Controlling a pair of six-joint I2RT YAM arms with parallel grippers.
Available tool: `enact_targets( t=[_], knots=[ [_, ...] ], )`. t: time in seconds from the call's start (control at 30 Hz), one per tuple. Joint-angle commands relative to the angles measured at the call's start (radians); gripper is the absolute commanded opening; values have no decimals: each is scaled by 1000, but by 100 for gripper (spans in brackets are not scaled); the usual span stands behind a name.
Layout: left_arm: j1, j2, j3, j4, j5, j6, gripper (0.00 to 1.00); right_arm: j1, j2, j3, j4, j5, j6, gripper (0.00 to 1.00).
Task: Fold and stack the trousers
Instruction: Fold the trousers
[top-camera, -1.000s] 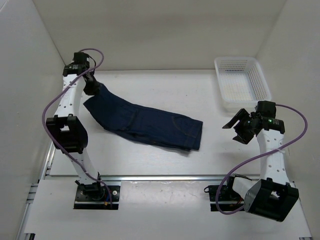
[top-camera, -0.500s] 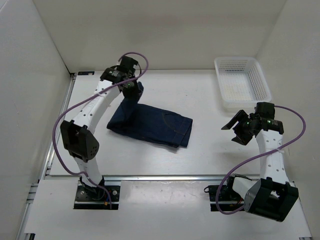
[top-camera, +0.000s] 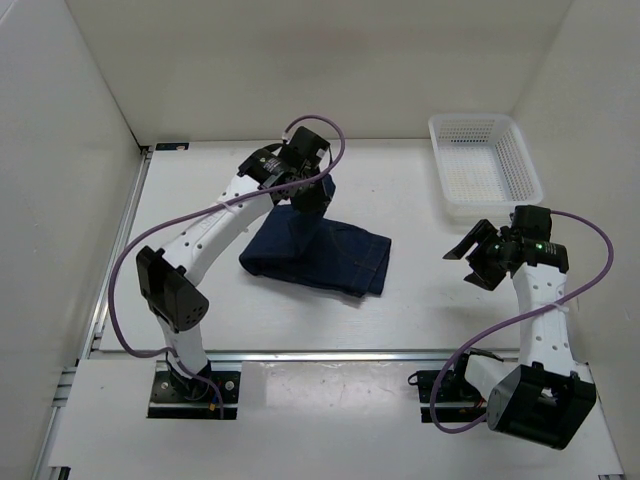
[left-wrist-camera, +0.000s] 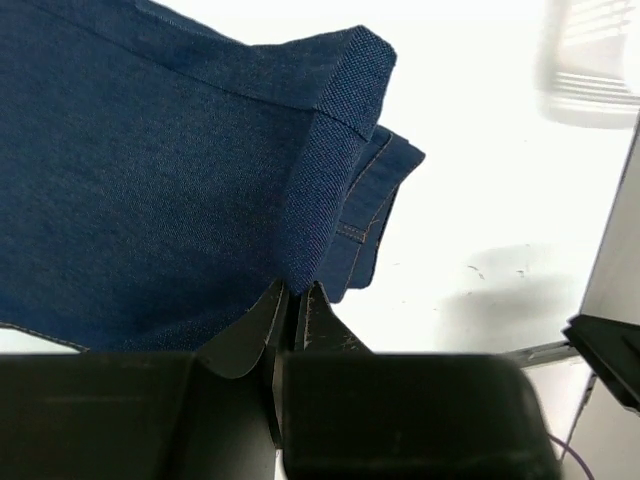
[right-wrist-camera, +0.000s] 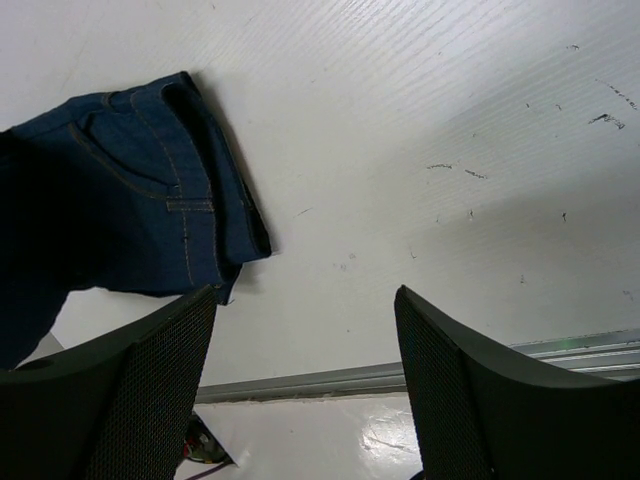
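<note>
The dark blue denim trousers lie in a folded bundle in the middle of the table. My left gripper hangs over their far edge, shut on the hemmed leg end, which rises from the bundle to the fingers. In the left wrist view the thick hem of the trousers runs straight into my pinched left gripper. My right gripper hovers to the right of the cloth, open and holding nothing. In the right wrist view the trousers show orange stitching at the upper left, beyond the spread right gripper.
A white mesh basket stands at the back right corner. White walls close in the table on the left, back and right. A metal rail runs along the near edge in front of the arm bases.
My left arm has swung from the far left toward the middle, carrying the leg ends over the rest of the trousers, so the bundle is now shorter. The right arm has stayed put.
</note>
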Motion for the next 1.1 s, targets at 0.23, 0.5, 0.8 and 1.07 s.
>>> enact_targets(
  t=[0.23,0.5,0.8,1.07],
  knots=[
    [-79,93,213,25,0,-58,10,4,-34,-11,2,-13,-21,77],
    [-173,385,447,70,270,63,36,4,-63,-20,-16,10,-3,77],
    [-41,163,352,74,318,167,65,14,-51,-60,25,-48,-23,72],
    [100,-12,14,26,137,223,60,395,222,62,154,2,-11,67]
  ],
)
